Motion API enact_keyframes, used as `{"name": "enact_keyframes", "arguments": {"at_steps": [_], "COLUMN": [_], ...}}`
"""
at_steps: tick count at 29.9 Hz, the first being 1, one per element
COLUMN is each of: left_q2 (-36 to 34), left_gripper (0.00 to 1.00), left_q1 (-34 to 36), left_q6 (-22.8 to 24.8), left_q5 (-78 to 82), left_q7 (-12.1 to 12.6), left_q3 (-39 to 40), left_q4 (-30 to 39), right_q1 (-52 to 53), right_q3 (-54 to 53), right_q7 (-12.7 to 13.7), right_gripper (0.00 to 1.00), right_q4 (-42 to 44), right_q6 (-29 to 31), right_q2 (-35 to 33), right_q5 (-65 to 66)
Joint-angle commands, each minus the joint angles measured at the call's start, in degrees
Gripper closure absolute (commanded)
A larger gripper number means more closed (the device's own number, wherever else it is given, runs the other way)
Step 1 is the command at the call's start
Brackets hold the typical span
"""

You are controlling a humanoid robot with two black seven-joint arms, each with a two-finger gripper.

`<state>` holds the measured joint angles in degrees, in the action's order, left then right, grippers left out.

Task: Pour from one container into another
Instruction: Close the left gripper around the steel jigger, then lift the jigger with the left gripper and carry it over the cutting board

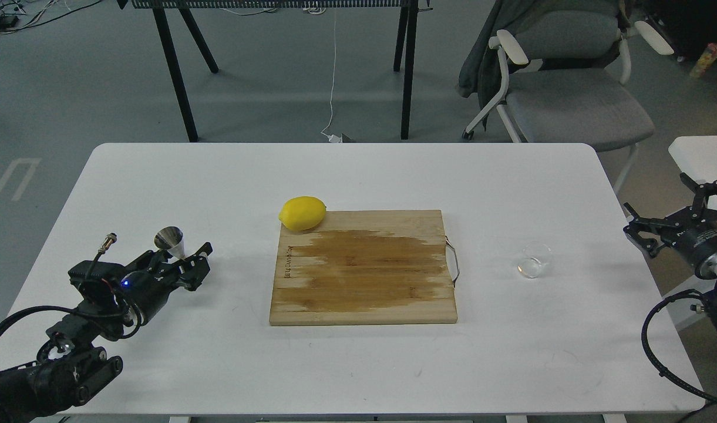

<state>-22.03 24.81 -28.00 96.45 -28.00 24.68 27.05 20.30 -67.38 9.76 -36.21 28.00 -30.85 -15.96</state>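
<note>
The shiny steel jigger point(169, 239) stands upright near the table's left edge. My left gripper point(183, 259) is closing on it. One finger lies on each side of its lower cone, which the gripper hides. I cannot tell whether the fingers touch it. The small clear glass cup point(535, 259) sits alone on the table, right of the board. My right gripper point(657, 204) hangs open past the table's right edge, well clear of the cup and holding nothing.
A wooden cutting board point(364, 294) with a wire handle on its right side lies mid-table. A yellow lemon point(302, 212) rests at its far left corner. A grey chair point(569, 88) stands behind the table at the right.
</note>
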Motion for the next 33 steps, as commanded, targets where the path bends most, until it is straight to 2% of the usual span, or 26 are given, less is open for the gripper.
{"name": "enact_keyframes", "arguments": {"at_steps": [1,2,4,10,14,18,21,27,33], "left_q2": [0.05,0.05,-0.03,-0.21,-0.82,-1.27,0.14,13.04,20.78], "left_gripper": [0.87,0.92,0.94,0.95,0.95,0.95,0.95,0.94,0.94], "left_q1": [0.59,0.76,0.94,3.83,11.64,20.26,24.14,23.45,18.88], "left_q6": [0.0,0.0,0.0,0.0,0.0,0.0,0.0,0.0,0.0], "left_q5": [0.06,-0.03,-0.03,-0.03,-0.03,-0.03,-0.03,0.14,0.06], "left_q7": [0.0,0.0,0.0,0.0,0.0,0.0,0.0,0.0,0.0], "left_q3": [0.02,0.02,0.02,0.19,0.19,0.37,0.46,-0.5,-6.83], "left_q4": [-0.68,-0.68,-0.68,0.2,2.65,9.94,14.43,16.55,15.85], "right_q1": [0.0,0.0,0.0,-0.09,-0.26,-0.17,-0.17,-0.17,-0.17], "right_q3": [0.05,0.05,0.05,0.05,-0.04,-0.04,-0.04,-0.48,-0.48], "right_q7": [-0.01,-0.01,-0.01,-0.01,-0.01,-0.01,-0.01,-0.01,-0.01], "right_gripper": [0.0,0.0,0.0,0.0,0.0,0.0,0.0,0.0,0.0], "right_q4": [0.0,0.0,0.0,0.0,0.0,0.0,0.0,0.18,0.35], "right_q6": [0.0,0.0,0.0,0.0,0.0,0.0,0.0,0.0,0.0], "right_q2": [0.0,0.0,0.0,0.0,0.0,0.0,0.09,0.09,-0.52], "right_q5": [0.06,0.06,0.05,0.06,0.06,0.06,0.05,-0.03,0.06]}}
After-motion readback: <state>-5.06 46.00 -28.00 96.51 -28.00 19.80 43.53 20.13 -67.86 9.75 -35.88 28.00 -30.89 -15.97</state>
